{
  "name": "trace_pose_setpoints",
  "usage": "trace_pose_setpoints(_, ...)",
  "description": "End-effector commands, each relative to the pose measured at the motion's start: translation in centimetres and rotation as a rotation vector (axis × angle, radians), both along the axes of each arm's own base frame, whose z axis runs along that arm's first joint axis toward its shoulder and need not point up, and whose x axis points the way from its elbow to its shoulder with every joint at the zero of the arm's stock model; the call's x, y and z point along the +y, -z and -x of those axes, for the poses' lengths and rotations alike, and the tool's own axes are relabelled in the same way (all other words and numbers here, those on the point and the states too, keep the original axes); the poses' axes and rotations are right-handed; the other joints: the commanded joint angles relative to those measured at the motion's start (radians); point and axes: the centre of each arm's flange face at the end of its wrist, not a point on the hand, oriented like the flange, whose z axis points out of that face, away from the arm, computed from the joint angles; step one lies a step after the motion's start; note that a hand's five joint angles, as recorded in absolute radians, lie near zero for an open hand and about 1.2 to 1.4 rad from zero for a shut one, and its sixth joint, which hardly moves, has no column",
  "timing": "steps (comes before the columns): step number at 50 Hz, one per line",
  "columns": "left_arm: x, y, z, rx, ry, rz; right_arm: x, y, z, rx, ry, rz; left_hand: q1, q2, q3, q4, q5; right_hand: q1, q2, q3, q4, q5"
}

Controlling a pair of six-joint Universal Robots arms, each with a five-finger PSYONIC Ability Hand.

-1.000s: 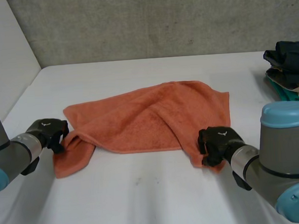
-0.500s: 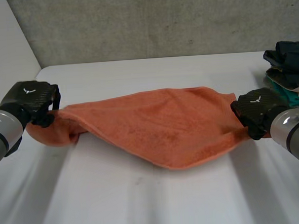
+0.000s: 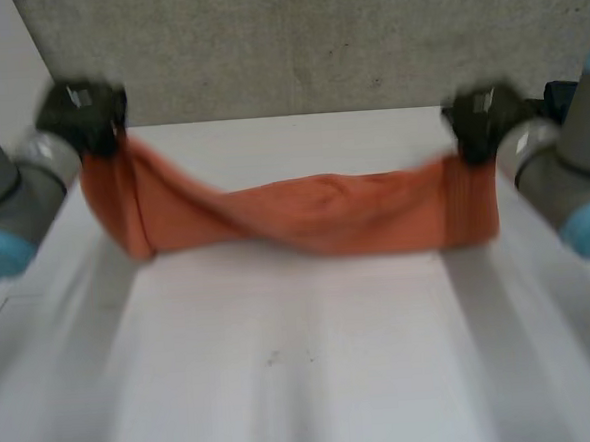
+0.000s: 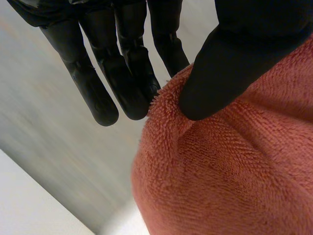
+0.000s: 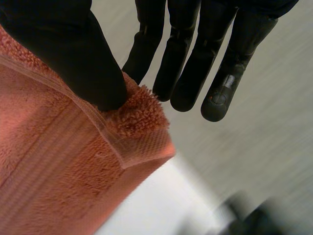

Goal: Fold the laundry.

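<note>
In the head view we saw the orange towel slung over the worktop, with the left robot hand and right robot hand up at its ends. The left wrist view showed thumb and fingers pinching a towel corner; the right wrist view showed the same at its hemmed corner.
</note>
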Motion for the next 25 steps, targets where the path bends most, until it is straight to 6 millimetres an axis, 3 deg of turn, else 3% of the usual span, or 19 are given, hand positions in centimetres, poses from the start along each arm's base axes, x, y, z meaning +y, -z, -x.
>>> trace_pose_setpoints(1,-0.5,-12.1,0.2,0.138,-0.043,0.525,-0.6,-13.2,-0.1,-0.245,-0.024,0.511,0.289,0.201,0.204,0.197,0.251,0.415,0.225,0.214,0.212,0.227)
trace_pose_setpoints(2,0.3,-13.5,-0.1,0.141,-0.044,0.549,-0.3,-13.9,0.0,-0.248,-0.03,0.528,0.289,0.201,0.204,0.197,0.251,0.415,0.225,0.214,0.212,0.227)
trace_pose_setpoints(5,1.0,-13.9,-0.4,0.135,-0.046,0.531,0.0,-14.4,-0.1,-0.241,-0.043,0.515,0.289,0.201,0.204,0.197,0.251,0.415,0.225,0.214,0.212,0.227)
trace_pose_setpoints(9,1.5,-10.7,-0.7,0.098,-0.037,0.396,0.3,-13.0,0.0,-0.202,-0.06,0.404,0.289,0.201,0.204,0.197,0.251,0.415,0.225,0.214,0.212,0.227)
trace_pose_setpoints(10,1.8,-9.1,-0.6,0.082,-0.025,0.344,0.4,-11.8,0.0,-0.184,-0.065,0.341,0.289,0.201,0.204,0.197,0.251,0.415,0.225,0.214,0.212,0.227)
trace_pose_setpoints(16,3.7,-3.8,-0.8,0.037,0.003,0.179,1.0,-6.2,0.1,-0.119,-0.065,0.11,0.289,0.201,0.204,0.197,0.251,0.415,0.225,0.214,0.212,0.227)
trace_pose_setpoints(20,4.9,0.7,-1.2,0.01,-0.002,0.042,1.8,-1.1,0.4,-0.046,-0.059,-0.051,0.289,0.201,0.204,0.197,0.251,0.415,0.225,0.214,0.212,0.227)
trace_pose_setpoints(21,5.6,2.9,-1.3,-0.003,-0.002,-0.022,2.3,1.4,0.4,-0.009,-0.068,-0.127,0.289,0.201,0.204,0.197,0.251,0.415,0.225,0.214,0.212,0.227)
trace_pose_setpoints(25,6.6,7.0,-1.5,-0.021,-0.001,-0.122,3.8,6.7,0.6,0.061,-0.096,-0.28,0.289,0.201,0.204,0.197,0.251,0.415,0.225,0.214,0.212,0.227)
